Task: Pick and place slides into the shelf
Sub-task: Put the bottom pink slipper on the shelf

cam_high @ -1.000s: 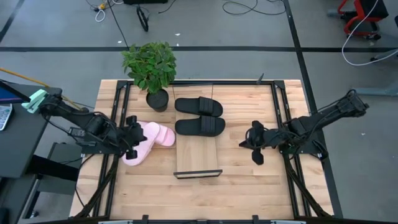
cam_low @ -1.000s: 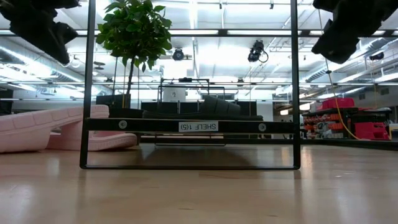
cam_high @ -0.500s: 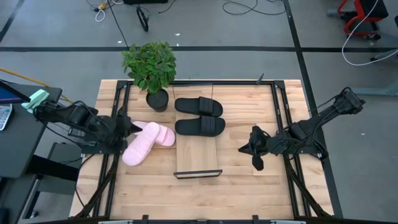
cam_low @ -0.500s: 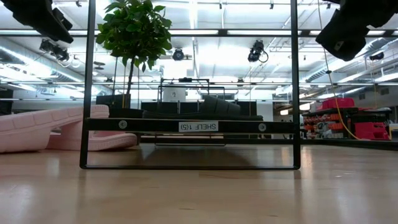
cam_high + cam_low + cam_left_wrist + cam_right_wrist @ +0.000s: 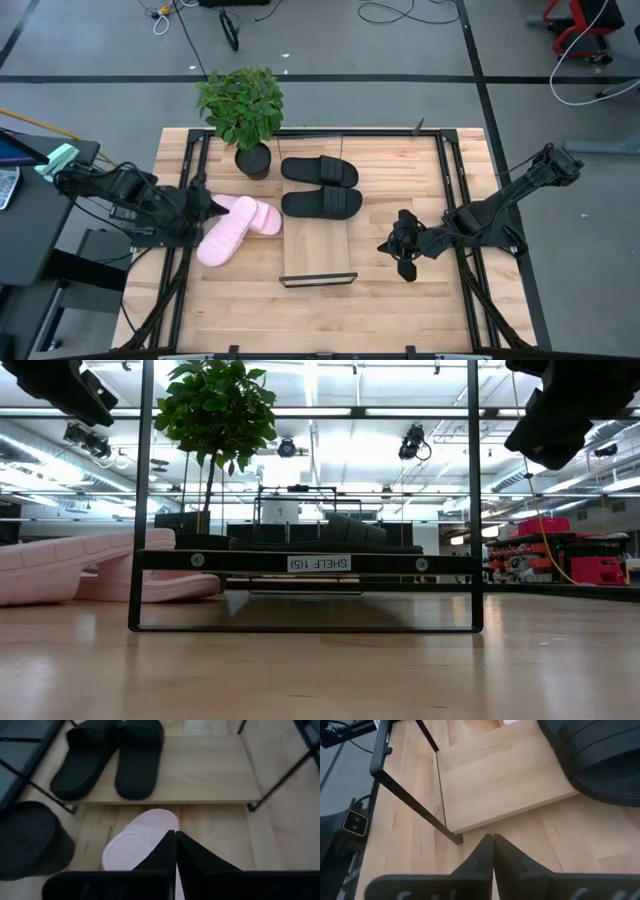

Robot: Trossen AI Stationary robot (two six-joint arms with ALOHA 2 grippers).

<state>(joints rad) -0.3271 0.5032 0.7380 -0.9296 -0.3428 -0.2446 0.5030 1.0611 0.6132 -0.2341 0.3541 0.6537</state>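
Two black slides (image 5: 321, 187) lie side by side, soles down, on the far half of the shelf (image 5: 318, 250); the left wrist view shows the black slides (image 5: 115, 760) too. Two pink slides (image 5: 235, 222) lie on the table left of the shelf, one resting partly on the other. My left gripper (image 5: 207, 203) is shut and hovers above the pink slides' far-left end, over a pink slide (image 5: 137, 845). My right gripper (image 5: 394, 246) is shut and hangs in the air right of the shelf's near end, facing its bare board (image 5: 505, 785).
A potted plant (image 5: 243, 115) stands at the far left of the shelf, close to the pink slides. The shelf's black end frame (image 5: 306, 563) rises at its near end. Bare table lies near and right of the shelf. Black table rails (image 5: 455, 190) run down both sides.
My left gripper has risen but stayed near the pink slides' left end. My right gripper has moved toward the shelf and slightly toward the near edge. The slides have stayed where they were.
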